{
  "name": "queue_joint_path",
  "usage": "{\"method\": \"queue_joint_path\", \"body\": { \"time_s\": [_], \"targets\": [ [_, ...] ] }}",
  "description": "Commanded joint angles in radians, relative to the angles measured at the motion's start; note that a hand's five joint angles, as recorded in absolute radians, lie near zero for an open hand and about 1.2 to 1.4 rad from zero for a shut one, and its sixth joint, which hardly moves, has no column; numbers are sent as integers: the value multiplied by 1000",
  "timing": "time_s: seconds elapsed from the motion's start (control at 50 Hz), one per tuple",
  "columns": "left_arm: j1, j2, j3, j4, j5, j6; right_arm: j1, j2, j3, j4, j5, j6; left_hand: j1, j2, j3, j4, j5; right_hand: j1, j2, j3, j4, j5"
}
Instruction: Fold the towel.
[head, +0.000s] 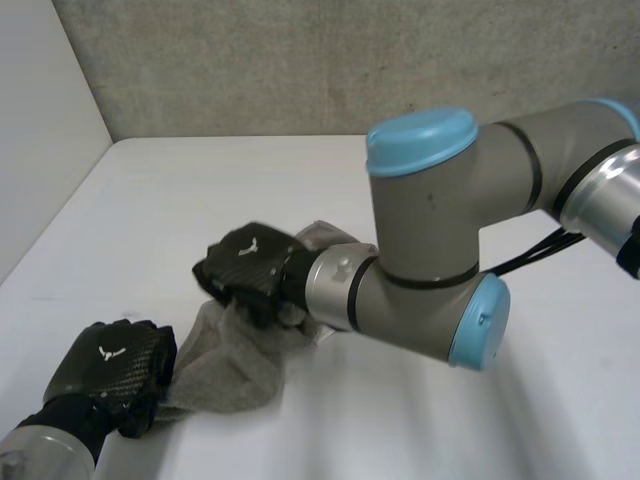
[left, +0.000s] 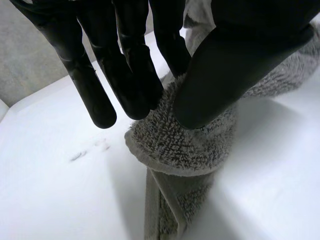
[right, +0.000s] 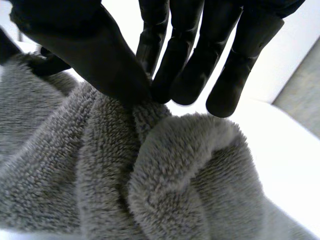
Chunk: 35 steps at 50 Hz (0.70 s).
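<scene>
A grey terry towel (head: 236, 366) lies bunched on the white table (head: 180, 200) between my two hands. My left hand (head: 112, 368) is at the towel's near left end. In the left wrist view its thumb (left: 227, 70) and fingers (left: 131, 70) pinch a folded edge of the towel (left: 185, 145), which is lifted off the table. My right hand (head: 248, 266) is at the towel's far end. In the right wrist view its thumb (right: 97, 52) and fingers (right: 187, 65) pinch a raised fold of the towel (right: 150, 180).
My right arm (head: 425, 235) reaches across the middle of the table from the right and hides part of the towel. A grey wall (head: 300, 60) stands behind the table and a white panel (head: 40, 130) stands at its left side.
</scene>
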<state>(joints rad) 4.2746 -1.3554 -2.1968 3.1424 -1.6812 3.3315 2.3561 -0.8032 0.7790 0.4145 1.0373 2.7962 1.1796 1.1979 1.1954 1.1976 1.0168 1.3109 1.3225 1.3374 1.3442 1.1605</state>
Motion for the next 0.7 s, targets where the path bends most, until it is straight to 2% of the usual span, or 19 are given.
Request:
{"method": "queue_joint_path", "body": {
  "time_s": [0.02,0.04,0.06,0.08,0.1,0.12,0.16,0.36,0.42,0.46,0.48,0.52,0.54,0.58,0.7],
  "targets": [
    [1,33,-8,-8,0,68,20,-19,16,50,53,3,-658,-676,-674,-676,-670,-862,-873,-888,-895,-886],
    [2,36,0,-8,0,81,8,-34,8,52,93,5,-760,-778,-775,-778,-771,-1054,-1065,-1080,-1087,-1078],
    [5,39,11,-10,-2,94,0,-56,-4,52,137,6,-865,-884,-881,-883,-877,-1136,-1148,-1163,-1170,-1161],
    [5,39,11,-10,-2,94,0,-56,-4,52,138,6,-866,-885,-882,-884,-878,-1136,-1148,-1163,-1170,-1161],
    [5,42,28,-10,-3,108,-15,-76,-13,52,183,11,-933,-951,-949,-951,-945,-1136,-1148,-1163,-1170,-1161],
    [5,42,28,-10,-3,108,-15,-76,-13,52,184,11,-934,-952,-950,-952,-945,-1136,-1148,-1163,-1170,-1161],
    [7,44,57,-13,-3,128,-67,-100,-27,50,243,16,-948,-967,-964,-966,-960,-1136,-1148,-1163,-1170,-1161],
    [24,24,190,-4,14,131,-185,-100,-79,49,247,117,-954,-973,-970,-972,-966,-1136,-1148,-1163,-1170,-1161],
    [25,5,238,2,57,129,-199,-73,-106,47,245,118,-954,-973,-970,-972,-966,-1136,-1148,-1163,-1170,-1161],
    [28,-65,287,10,131,125,-207,-27,-148,49,250,115,-954,-973,-970,-972,-966,-1136,-1148,-1163,-1170,-1161],
    [28,-65,287,10,132,125,-207,-27,-148,49,250,115,-954,-973,-970,-972,-966,-1136,-1148,-1163,-1170,-1161],
    [28,-135,336,22,205,125,-213,33,-200,55,256,111,-954,-973,-970,-972,-966,-1136,-1148,-1163,-1170,-1161],
    [28,-136,336,22,206,125,-213,33,-201,55,256,111,-954,-973,-970,-972,-966,-1136,-1148,-1163,-1170,-1161],
    [24,-204,385,25,267,125,-222,87,-248,60,268,108,-954,-973,-970,-972,-966,-1136,-1148,-1163,-1170,-1161],
    [24,-335,480,27,331,126,-247,127,-260,61,274,106,-951,-970,-967,-969,-963,-1136,-1148,-1163,-1170,-1161]
  ]
}}
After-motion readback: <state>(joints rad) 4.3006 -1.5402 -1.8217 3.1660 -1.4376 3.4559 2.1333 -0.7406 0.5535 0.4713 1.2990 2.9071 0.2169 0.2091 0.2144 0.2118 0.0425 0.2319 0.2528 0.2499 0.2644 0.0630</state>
